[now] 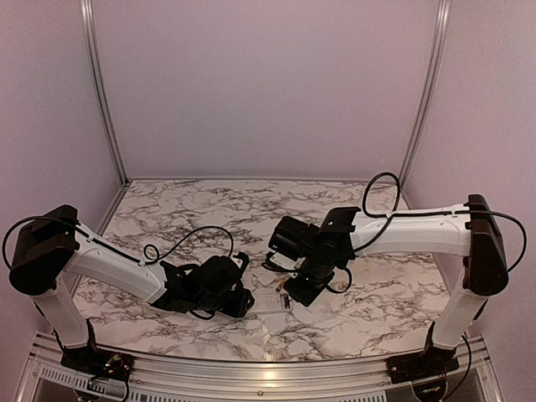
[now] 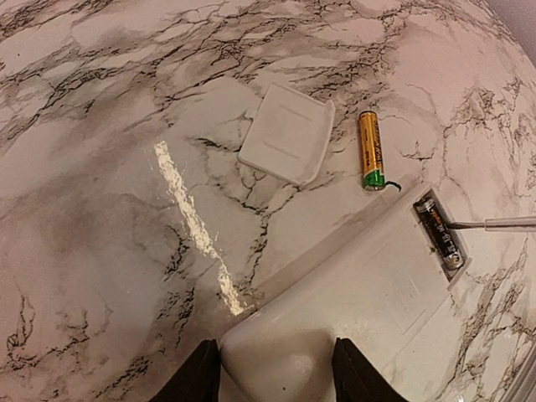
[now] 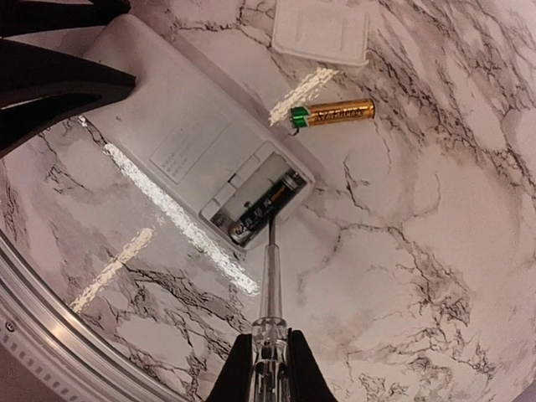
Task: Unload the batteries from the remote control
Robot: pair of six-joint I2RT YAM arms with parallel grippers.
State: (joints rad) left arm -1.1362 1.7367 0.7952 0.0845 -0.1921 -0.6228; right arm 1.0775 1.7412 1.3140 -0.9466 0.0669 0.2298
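Note:
The white remote control [image 2: 360, 293] lies back-up on the marble table, its battery bay open. My left gripper [image 2: 275, 368] is part open around its near end, a finger against each side. One dark battery [image 3: 268, 203] still lies in the bay. A gold-orange battery [image 3: 335, 111] lies loose on the table beside the detached white back panel [image 3: 321, 29]. My right gripper [image 3: 268, 368] is shut on a thin clear-handled stick [image 3: 270, 276], whose metal tip touches the dark battery at the bay's edge. In the top view both grippers meet at the table's front middle, and the remote [image 1: 268, 299] barely shows.
An aluminium rail [image 3: 50, 327] runs along the table's near edge, close to the remote. Pale walls and metal posts [image 1: 100, 92] close in the back and sides. Bare marble [image 2: 100, 209] stretches left of the panel and beyond the gold battery.

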